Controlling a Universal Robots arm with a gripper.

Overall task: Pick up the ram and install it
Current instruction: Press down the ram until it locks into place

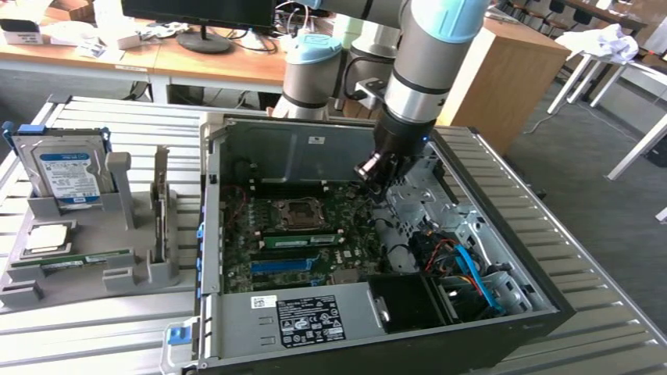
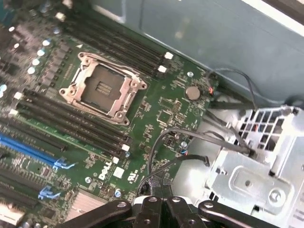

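The ram [image 1: 73, 260], a long thin green stick, lies flat in the grey holder [image 1: 105, 281] on the exterior view's left, outside the computer case [image 1: 219, 234]. My gripper [image 1: 377, 173] hangs inside the case, over the motherboard's far corner and well away from the ram. In the wrist view its fingertips [image 2: 164, 209] are pressed together with nothing between them. Below them lie the empty processor socket [image 2: 102, 90] and the dark memory slots [image 2: 71, 124]. A green strip [image 1: 300, 240] runs along the slots near the socket; I cannot tell whether it is a stick.
The holder also carries an upright silver hard drive [image 1: 68, 172] and a small square processor chip [image 1: 47, 238]. Loose cables [image 2: 190, 142] and a metal drive cage [image 2: 256, 161] sit close to the gripper. The case walls surround the gripper, while the arm reaches in from above.
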